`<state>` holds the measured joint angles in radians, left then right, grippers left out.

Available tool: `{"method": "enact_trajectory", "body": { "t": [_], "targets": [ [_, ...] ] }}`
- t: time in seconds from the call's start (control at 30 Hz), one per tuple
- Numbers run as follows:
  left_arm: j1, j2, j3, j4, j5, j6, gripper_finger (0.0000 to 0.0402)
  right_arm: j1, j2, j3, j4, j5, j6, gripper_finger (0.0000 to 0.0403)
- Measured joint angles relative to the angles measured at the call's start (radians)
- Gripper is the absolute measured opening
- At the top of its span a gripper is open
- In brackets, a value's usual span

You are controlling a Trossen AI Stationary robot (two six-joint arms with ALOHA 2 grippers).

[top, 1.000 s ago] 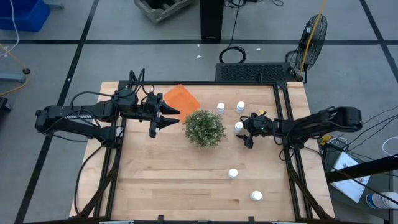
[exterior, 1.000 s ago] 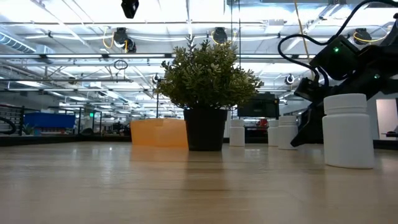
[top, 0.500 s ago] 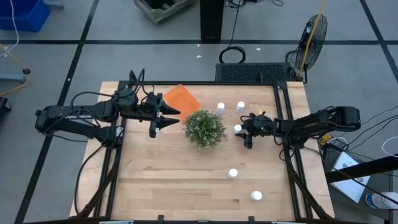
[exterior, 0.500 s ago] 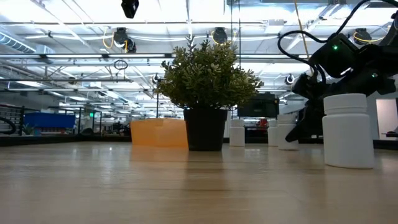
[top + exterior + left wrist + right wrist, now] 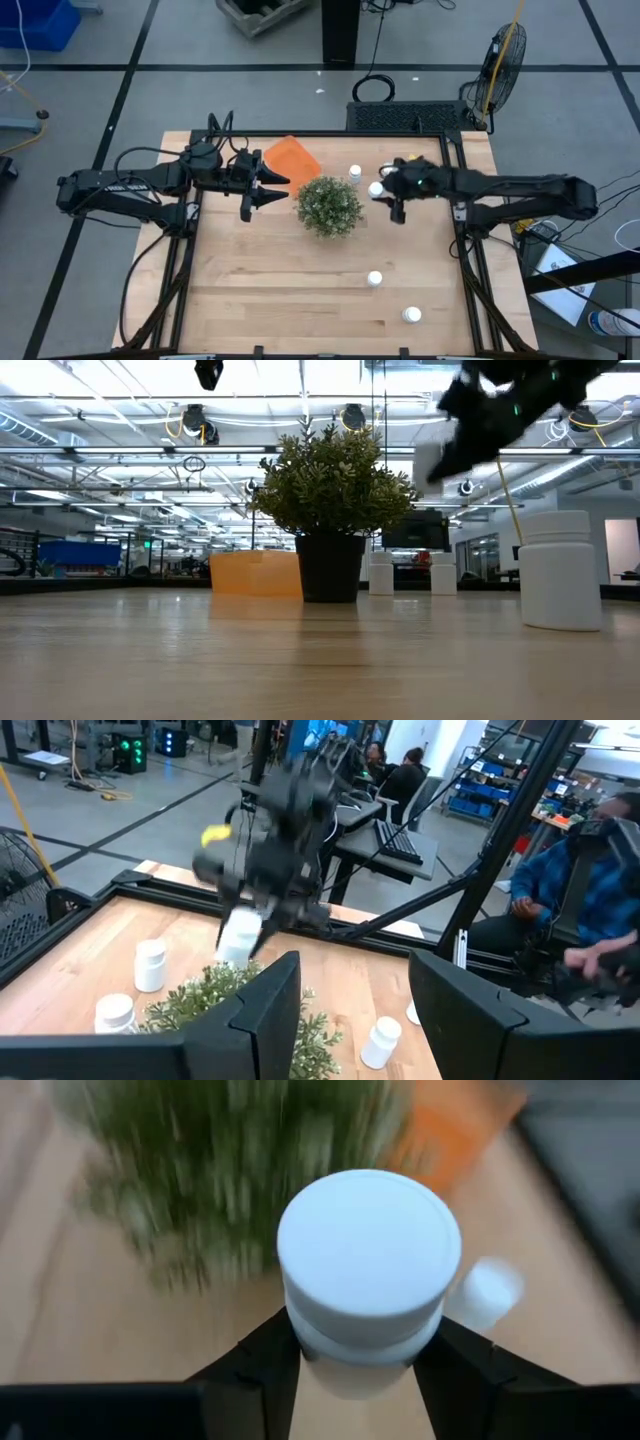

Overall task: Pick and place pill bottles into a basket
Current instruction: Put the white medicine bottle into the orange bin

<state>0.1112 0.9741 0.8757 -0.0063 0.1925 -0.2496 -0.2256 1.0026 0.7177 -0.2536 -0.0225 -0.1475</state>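
My right gripper [image 5: 384, 192] is shut on a white pill bottle [image 5: 376, 188], high above the table just right of the green plant [image 5: 328, 205]. The orange basket [image 5: 292, 157] lies at the far side, left of the plant. Two pill bottles stand on their bases near the far edge, and two more [image 5: 375, 279] [image 5: 412, 315] stand toward the near right. My left gripper [image 5: 283, 190] hovers open left of the plant, with nothing between its fingers. My right gripper pinches the bottle's body just below the cap [image 5: 365, 1342] between its two fingers [image 5: 262, 1365], one on each side. The arm reaches in from the table's right. The bottle is lifted clear of the table, as the low view [image 5: 432, 460] shows.
The plant in its black pot [image 5: 330, 567] stands between the held bottle and my left arm. In the low view one bottle [image 5: 560, 570] stands close to the camera. Black frame rails run along the table's edges. People sit beyond the table in the left wrist view.
My right gripper has taken hold of the bottle that stood right of the plant. It has lifted the bottle well clear of the table and carried it toward the far edge and a little left.
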Motion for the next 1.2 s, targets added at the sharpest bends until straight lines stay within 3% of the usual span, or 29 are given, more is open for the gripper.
{"method": "enact_trajectory", "body": {
  "t": [0.17,0.47,0.9,1.2],
  "targets": [
    [0.0,0.002,0.0,-0.015,0.024,-0.014,0.0191,0.004,-0.019,0.138,-0.07,0.02,0.003,0.0152],
    [0.001,0.01,0.023,-0.045,0.065,0.008,0.0191,0.054,0.128,0.372,-0.072,0.02,-0.008,0.0154],
    [0.056,0.102,0.199,-0.244,0.043,0.214,0.0191,0.128,0.341,0.52,0.004,-0.061,0.001,0.0156],
    [0.056,0.181,0.396,-0.512,0.056,0.288,0.0191,0.162,0.46,0.62,0.012,-0.089,0.036,0.0156]
  ]
}}
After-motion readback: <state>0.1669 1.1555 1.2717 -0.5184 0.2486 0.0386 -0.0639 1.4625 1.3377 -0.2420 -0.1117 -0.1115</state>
